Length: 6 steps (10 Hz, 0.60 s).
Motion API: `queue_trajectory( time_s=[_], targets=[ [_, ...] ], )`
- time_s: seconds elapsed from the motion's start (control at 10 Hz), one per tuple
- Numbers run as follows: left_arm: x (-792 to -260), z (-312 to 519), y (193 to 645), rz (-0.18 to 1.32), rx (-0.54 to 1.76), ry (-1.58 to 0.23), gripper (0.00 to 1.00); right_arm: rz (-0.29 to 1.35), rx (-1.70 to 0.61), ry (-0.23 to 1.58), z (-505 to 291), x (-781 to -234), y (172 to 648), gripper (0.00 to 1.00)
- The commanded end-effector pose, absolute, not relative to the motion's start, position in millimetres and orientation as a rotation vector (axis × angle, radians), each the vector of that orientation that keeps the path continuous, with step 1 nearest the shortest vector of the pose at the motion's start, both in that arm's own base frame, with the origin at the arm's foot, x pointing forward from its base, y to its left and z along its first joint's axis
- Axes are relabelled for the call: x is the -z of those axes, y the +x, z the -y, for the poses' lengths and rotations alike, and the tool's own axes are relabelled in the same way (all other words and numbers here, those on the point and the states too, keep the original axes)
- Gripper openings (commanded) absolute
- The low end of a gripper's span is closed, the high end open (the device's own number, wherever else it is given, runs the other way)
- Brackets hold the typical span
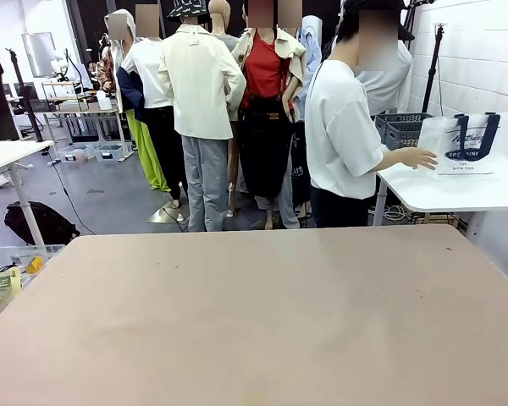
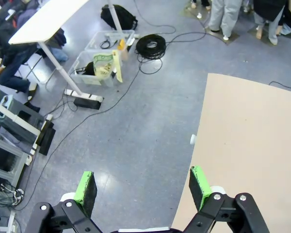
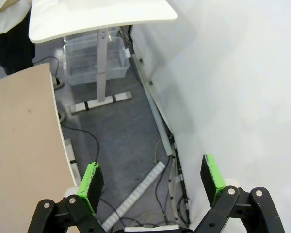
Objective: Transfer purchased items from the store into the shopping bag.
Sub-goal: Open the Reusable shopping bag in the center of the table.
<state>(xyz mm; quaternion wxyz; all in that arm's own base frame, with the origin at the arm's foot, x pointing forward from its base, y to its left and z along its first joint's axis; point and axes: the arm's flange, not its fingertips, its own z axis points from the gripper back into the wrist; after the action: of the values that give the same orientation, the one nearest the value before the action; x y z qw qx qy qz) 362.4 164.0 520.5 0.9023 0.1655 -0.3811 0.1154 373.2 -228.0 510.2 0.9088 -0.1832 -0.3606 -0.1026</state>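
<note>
1. The table [image 1: 254, 313] lies nearest; the person [image 1: 343, 144] stands beyond its far edge, right of middle.
2. The side table [image 1: 457, 193] stands far right, the person's hand [image 1: 419, 157] over it.
3. The shopping bag [image 1: 472, 144] stands on the side table, just right of the hand.
4. The store [image 1: 402, 131] sits left of the bag, behind the hand.
5. A bin [image 1: 8, 271] sits on the floor, near left.

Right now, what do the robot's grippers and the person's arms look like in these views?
The left gripper and right gripper match. Each has a black, jointed, silver-pinned frame ending in two fingers faced in bright green. The person wears a white short-sleeved T-shirt, and its loose sleeve ends above the elbow.
</note>
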Motion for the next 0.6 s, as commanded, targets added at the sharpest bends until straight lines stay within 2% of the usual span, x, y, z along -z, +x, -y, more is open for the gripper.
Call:
queue_trajectory(
  time_s=[0.0,0.5],
  targets=[
    [-521.5,-165.9,361.4,0.792,-0.218,0.354,1.0,0.738,0.198,-0.389,227.9,-510.6,373.1,1.0],
    [-521.5,-165.9,361.4,0.792,-0.218,0.354,1.0,0.738,0.198,-0.389,227.9,-510.6,373.1,1.0]
  ],
)
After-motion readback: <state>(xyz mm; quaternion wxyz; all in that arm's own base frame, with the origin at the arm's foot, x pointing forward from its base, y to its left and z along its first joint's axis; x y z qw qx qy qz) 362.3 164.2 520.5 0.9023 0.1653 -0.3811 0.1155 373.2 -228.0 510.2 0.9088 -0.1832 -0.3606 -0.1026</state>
